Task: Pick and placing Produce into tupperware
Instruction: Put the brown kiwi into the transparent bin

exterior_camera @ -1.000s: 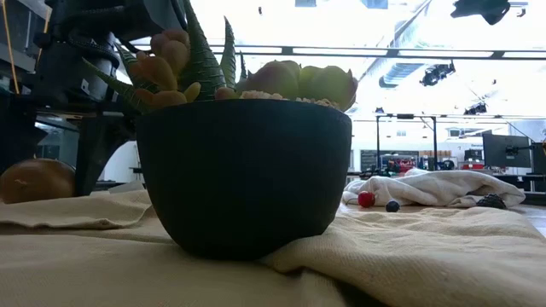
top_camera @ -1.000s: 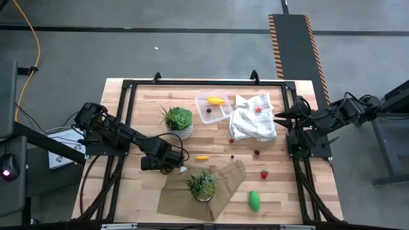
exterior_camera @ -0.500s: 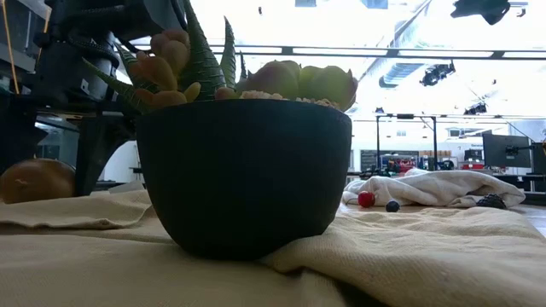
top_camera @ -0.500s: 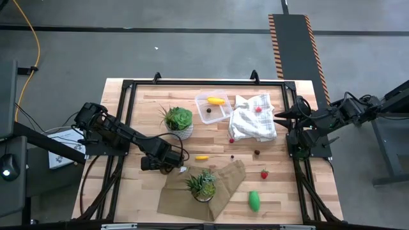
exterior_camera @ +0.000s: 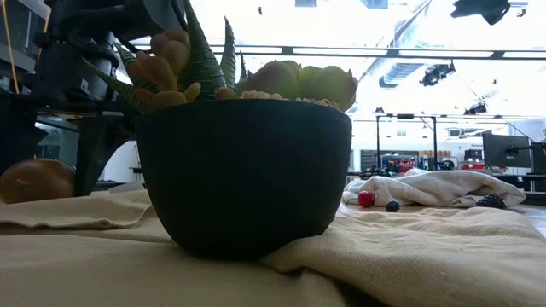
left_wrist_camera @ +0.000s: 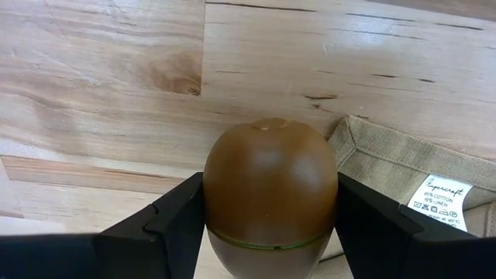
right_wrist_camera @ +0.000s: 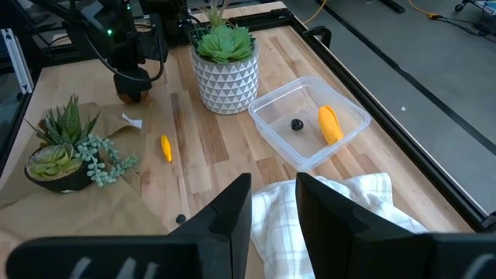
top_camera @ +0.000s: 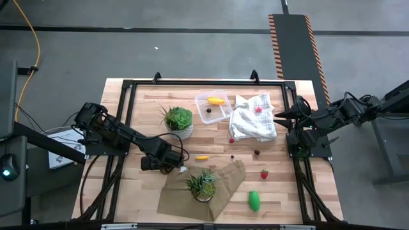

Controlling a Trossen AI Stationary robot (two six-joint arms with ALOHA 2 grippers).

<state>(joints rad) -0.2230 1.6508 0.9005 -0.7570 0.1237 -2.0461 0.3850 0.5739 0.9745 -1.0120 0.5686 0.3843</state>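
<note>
My left gripper [top_camera: 167, 167] points down at the table's near left, beside the tan cloth's corner, shut on the brown ball [left_wrist_camera: 270, 194]. The ball also shows in the low view [exterior_camera: 34, 181]. The clear tupperware [top_camera: 213, 107] stands at the far middle, holding a yellow piece [top_camera: 216, 100] and a tiny dark one [right_wrist_camera: 297, 124]. Another yellow piece [top_camera: 202, 157], red berries [top_camera: 264, 174] and a green piece [top_camera: 254, 200] lie on the wood. My right gripper [right_wrist_camera: 271, 209] hangs raised at the right edge, open by a narrow gap with nothing in it. My left gripper pinches the brown ball by its two opposite sides [left_wrist_camera: 213, 203], one finger [left_wrist_camera: 167, 232] on each side, coming from above and pointing down. The ball stands upright between them. Whether its underside rests on the wood I cannot tell.
A succulent in a white pot [top_camera: 179, 121] stands left of the tupperware. A dark pot with plants [top_camera: 203, 185] sits on a tan cloth [top_camera: 227, 179] at the near middle. A white cloth [top_camera: 254, 119] with a red berry [top_camera: 258, 109] lies at the far right. A black frame [top_camera: 128, 102] rims the table.
</note>
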